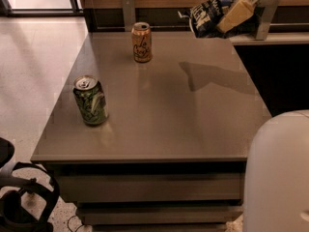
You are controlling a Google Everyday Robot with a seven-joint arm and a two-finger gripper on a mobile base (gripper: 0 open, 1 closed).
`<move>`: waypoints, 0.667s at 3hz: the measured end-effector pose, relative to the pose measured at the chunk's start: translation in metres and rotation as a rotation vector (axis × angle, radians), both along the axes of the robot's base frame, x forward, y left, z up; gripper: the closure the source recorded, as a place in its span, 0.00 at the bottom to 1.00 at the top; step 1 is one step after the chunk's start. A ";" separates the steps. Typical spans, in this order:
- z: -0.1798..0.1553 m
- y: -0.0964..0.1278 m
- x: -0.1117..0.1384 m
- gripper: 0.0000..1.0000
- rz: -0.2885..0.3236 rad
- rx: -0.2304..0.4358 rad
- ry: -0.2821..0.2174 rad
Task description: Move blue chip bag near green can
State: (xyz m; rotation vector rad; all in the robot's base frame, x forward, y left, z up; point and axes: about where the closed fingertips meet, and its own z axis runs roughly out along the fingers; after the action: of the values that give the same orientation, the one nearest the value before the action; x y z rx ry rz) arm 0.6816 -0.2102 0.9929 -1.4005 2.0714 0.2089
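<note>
The blue chip bag, dark navy with white lettering, hangs in the air above the table's far right corner. My gripper is shut on it, its tan finger lying across the bag's right side. The green can with swirly markings and a silver top stands upright near the table's left front, far from the bag.
An orange-tan can stands upright at the far middle of the grey table. The bag's shadow falls on the right part. A white rounded robot body fills the lower right. Black gear lies on the floor at lower left.
</note>
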 end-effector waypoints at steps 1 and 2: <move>0.000 0.002 -0.027 1.00 -0.007 -0.014 0.040; -0.002 0.009 -0.054 1.00 0.003 -0.015 0.072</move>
State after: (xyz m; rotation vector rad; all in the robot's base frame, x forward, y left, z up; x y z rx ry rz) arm 0.6280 -0.2016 0.9906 -1.4246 2.1335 0.2494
